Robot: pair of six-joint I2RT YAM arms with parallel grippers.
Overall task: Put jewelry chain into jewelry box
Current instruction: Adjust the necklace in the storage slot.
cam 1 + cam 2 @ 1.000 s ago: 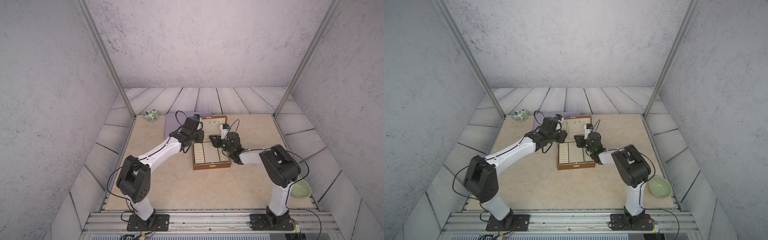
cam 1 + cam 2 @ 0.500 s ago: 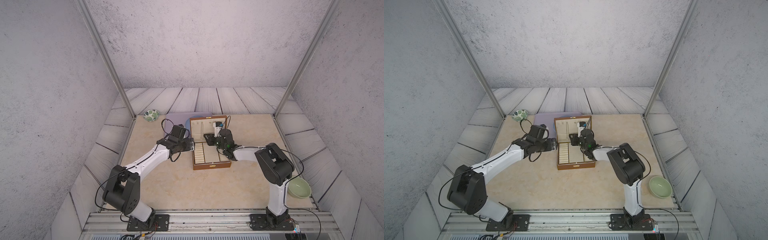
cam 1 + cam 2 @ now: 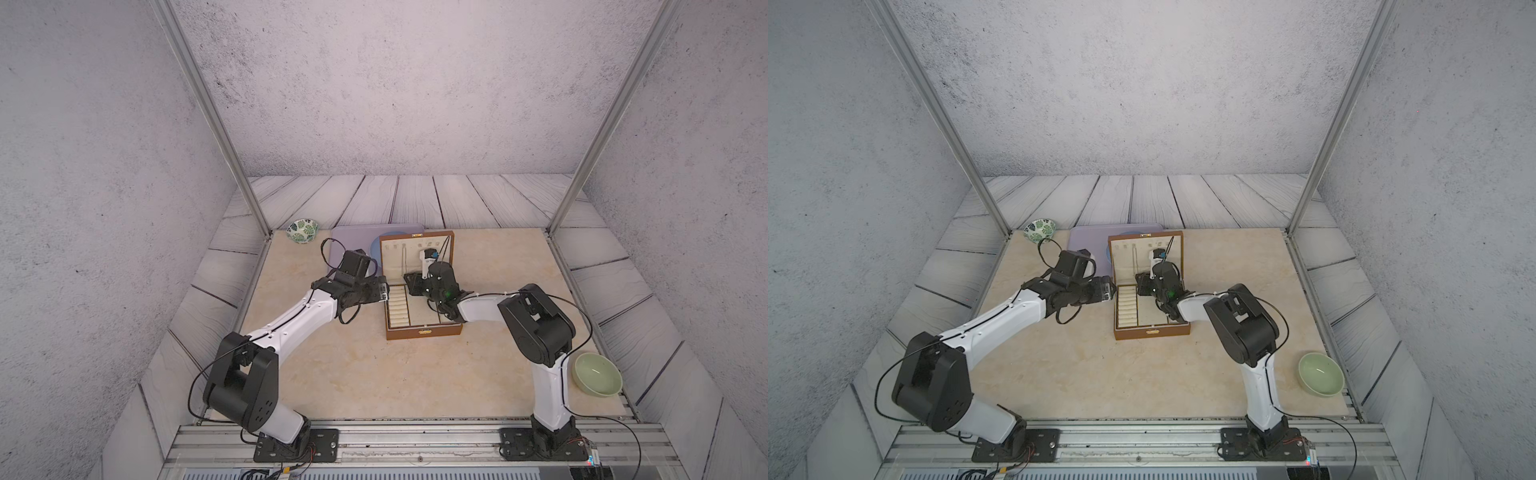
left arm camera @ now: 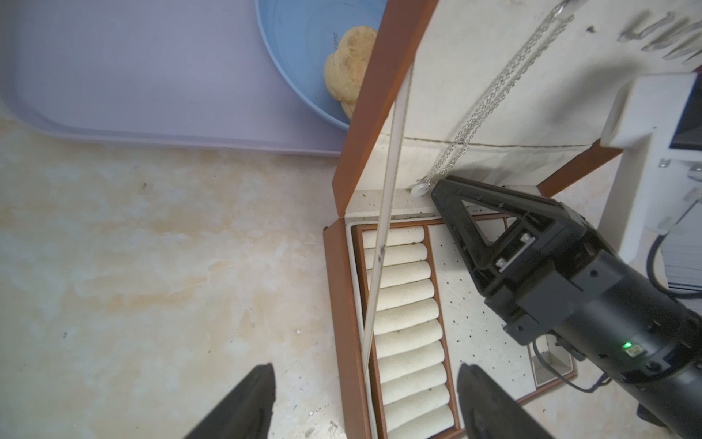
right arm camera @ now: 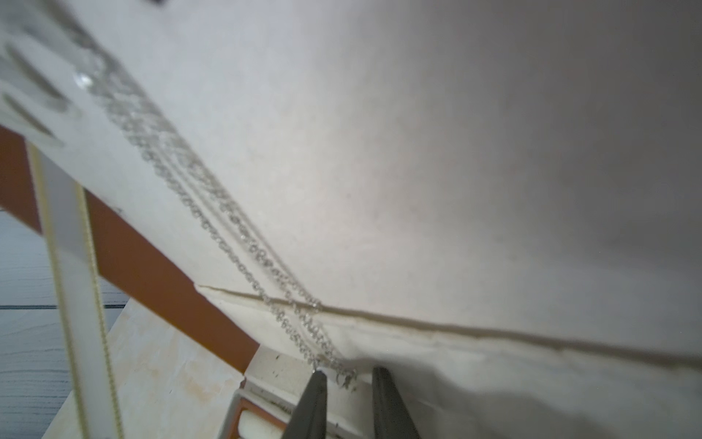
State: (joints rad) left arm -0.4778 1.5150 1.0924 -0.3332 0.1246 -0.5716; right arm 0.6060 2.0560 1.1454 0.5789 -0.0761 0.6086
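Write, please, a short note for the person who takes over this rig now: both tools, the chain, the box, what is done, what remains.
Left tool: open, empty, at the left wall of the jewelry box.
Right tool: open by a narrow gap at the low end of the jewelry chain; the end seems unpinched.
Box: open on the table, lid upright.
Done: the chain hangs down the inside of the lid, pendant at the bottom.
Left: probably close the right tool on the chain's low end and tuck it into the lid's pocket, then perhaps close the lid.
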